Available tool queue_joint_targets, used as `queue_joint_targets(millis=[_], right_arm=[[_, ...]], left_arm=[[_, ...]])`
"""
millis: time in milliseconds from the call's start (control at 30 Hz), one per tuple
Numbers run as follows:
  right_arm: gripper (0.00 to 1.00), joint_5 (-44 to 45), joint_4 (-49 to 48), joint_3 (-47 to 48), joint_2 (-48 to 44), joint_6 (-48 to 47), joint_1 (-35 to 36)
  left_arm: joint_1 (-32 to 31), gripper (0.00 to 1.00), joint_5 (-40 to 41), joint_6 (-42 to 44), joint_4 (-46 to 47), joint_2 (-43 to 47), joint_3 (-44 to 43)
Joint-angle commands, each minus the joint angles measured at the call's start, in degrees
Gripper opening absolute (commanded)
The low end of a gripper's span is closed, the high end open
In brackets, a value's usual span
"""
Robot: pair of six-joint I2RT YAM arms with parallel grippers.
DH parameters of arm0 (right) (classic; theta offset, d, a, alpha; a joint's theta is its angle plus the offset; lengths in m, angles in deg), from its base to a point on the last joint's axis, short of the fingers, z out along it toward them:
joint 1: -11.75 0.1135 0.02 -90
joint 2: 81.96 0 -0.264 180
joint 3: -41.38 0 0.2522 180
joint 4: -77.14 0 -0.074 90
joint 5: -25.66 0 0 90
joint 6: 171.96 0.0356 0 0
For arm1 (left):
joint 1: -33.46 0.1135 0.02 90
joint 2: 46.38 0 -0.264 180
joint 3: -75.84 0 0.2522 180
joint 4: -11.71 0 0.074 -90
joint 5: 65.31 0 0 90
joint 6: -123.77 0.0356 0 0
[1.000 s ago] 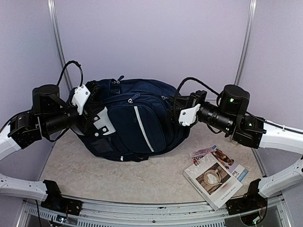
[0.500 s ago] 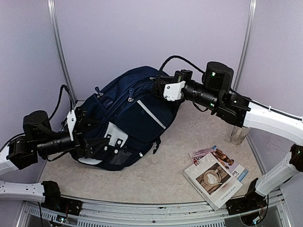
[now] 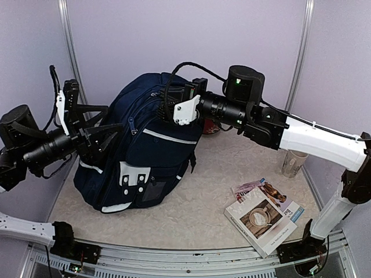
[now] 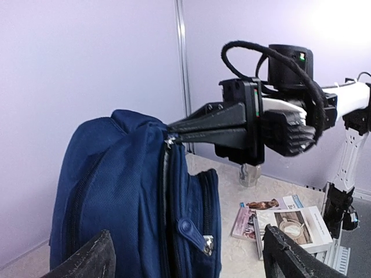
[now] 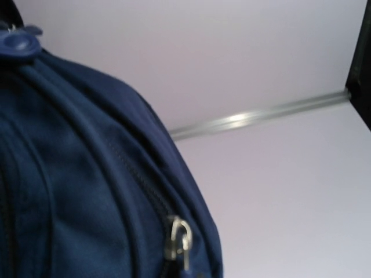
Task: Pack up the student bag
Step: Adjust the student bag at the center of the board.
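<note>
The student bag (image 3: 145, 156) now stands upright on its base at the left-centre of the table (image 3: 220, 168), its front pockets facing the near edge. A second ago it lay flat on its side with both arms at it. The right gripper (image 3: 168, 101) has swung up and to the left and hauled the bag's top with it. The left wrist view shows its fingers pressed together on the fabric at the top seam, so it is this grip that keeps the bag erect. The left gripper (image 3: 110, 119) has let go in the same second. It hangs just beside the bag's left flank with its fingers (image 4: 87, 260) spread wide and nothing between them. For packing, this is useful progress: the zips now run over the top, within reach of the free left arm. They look shut, though, so an opening step probably comes first. The book (image 3: 264, 217) lies on the near right, well apart from the bag and not yet packed, with a cup (image 3: 291, 163) farther back.
</note>
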Motion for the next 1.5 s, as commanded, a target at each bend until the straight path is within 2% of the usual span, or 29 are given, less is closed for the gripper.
queue_joint_targets(millis=[0, 67, 167, 300, 467, 600, 867, 933, 1067, 1267, 1467], right_arm=[[0.0, -1.42, -3.11, 2.77, -0.03, -0.31, 1.31], [0.0, -1.81, -2.42, 2.56, -0.11, -0.01, 1.32], [0.0, -2.28, -2.53, 1.7, -0.51, 0.36, 1.52], [0.0, -2.12, -2.63, 1.0, -0.53, 0.41, 2.01], [0.0, -2.19, -1.99, 0.56, -0.74, 0.43, 2.36], [0.0, -1.94, -1.49, 0.46, -0.8, 0.52, 2.46], [0.0, -1.3, -1.57, -0.47, -0.81, 0.59, 2.46], [0.0, -1.3, -1.57, -0.42, -0.81, 0.59, 2.48], [0.0, -1.32, -1.49, -0.47, -1.0, 0.59, 2.46], [0.0, -1.46, -1.92, -1.17, -1.42, 0.8, 2.46], [0.0, -0.65, -2.03, -1.95, -1.77, 0.92, 2.46]], left_arm=[[-0.48, 0.86, 5.05, 1.7, 3.42, -2.39, -2.33], [-0.48, 0.88, 8.29, 4.13, 2.18, -3.95, -4.49], [-0.29, 0.98, 13.72, 7.31, -1.41, -7.91, -8.1], [1.29, 0.99, 16.64, 6.94, -4.21, -11.97, -10.98], [9.36, 0.99, 6.35, 4.06, -0.76, -10.5, -9.58], [15.27, 0.99, -1.07, 0.76, -1.48, -11.15, -10.75], [18.49, 0.99, -20.95, -2.84, 1.0, -11.07, -12.27], [18.57, 0.99, -22.37, -2.65, 0.99, -11.35, -13.04], [20.55, 0.99, -19.86, -0.16, -2.4, -13.51, -16.51], [27.29, 0.97, -19.26, 2.64, -5.91, -18.72, -19.99], [28.25, 0.99, -33.01, 5.44, -3.49, -17.42, -14.87]])
